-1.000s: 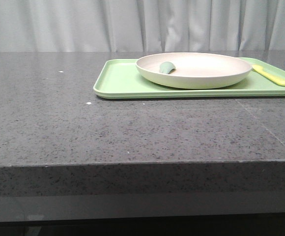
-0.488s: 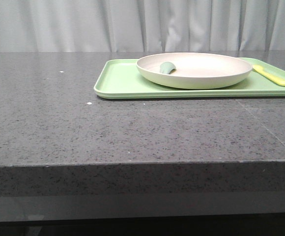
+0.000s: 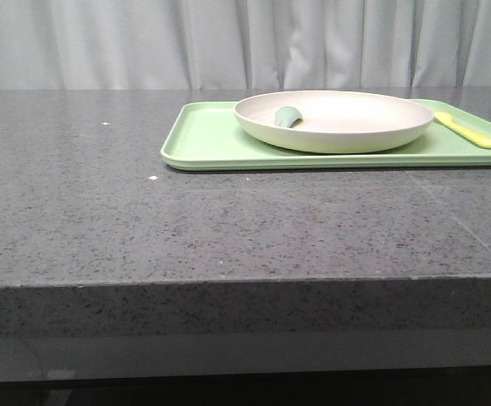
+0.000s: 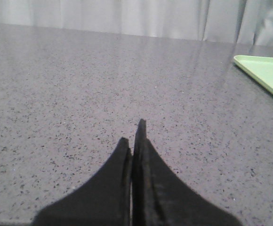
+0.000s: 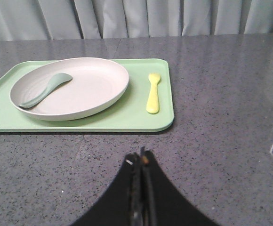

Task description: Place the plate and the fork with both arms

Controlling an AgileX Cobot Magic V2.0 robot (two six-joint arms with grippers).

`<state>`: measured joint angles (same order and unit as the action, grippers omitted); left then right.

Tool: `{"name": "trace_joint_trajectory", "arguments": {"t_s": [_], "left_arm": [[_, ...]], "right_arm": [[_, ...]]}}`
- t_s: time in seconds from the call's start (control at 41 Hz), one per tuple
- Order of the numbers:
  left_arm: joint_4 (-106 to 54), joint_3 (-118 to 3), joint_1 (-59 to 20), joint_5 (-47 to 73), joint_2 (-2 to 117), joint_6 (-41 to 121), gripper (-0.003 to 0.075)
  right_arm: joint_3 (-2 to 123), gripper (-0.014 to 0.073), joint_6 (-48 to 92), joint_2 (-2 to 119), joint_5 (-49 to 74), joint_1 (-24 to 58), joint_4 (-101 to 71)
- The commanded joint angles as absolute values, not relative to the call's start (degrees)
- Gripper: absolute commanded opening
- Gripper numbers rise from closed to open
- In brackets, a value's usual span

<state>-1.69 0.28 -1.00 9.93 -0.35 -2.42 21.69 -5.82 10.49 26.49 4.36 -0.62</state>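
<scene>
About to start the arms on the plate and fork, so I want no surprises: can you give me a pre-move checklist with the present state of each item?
1. Plate sits flat on the green tray: ok.
2. Plate is bare for lifting: not ok, a grey-green utensil lies in it.
3. Fork lies free on the tray beside the plate, not touching it: ok.
4. Right end effector open for a grasp: not ok, fingers pressed together, short of the tray.
5. Left end effector open: not ok, fingers closed, over bare table, only a tray corner in its view.
6. Tray's far right edge: cannot tell in the front view, cut off.
</scene>
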Motion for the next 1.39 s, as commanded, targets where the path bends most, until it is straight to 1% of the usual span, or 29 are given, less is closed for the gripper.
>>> {"name": "trace_joint_trajectory", "arguments": {"t_s": [0.0, 0.976, 1.098, 1.22, 1.366], "left_arm": [[-2.3, 0.6, -0.9, 3.6, -1.0, -2.4, -0.0018], [-2.3, 0.6, -0.9, 3.6, -1.0, -2.4, -0.0018], [-2.3, 0.6, -0.9, 3.6, -1.0, -2.4, -0.0018], [-2.3, 0.6, -0.9, 3.6, -1.0, -2.4, -0.0018], [-2.3, 0.6, -0.9, 3.6, -1.0, -2.4, -0.0018]], "right_arm": [[23.1, -0.0064, -5.2, 11.1, 21.7, 4.3, 0.0], [22.6, -0.0064, -5.2, 11.1, 21.5, 4.3, 0.3], [18.8, -0.0064, -5.0, 9.9, 16.2, 4.2, 0.8], [10.0, -0.0064, -4.5, 7.0, 8.3, 4.2, 0.8], [1.5, -0.0064, -4.5, 2.9, 6.6, 4.2, 0.7]]}}
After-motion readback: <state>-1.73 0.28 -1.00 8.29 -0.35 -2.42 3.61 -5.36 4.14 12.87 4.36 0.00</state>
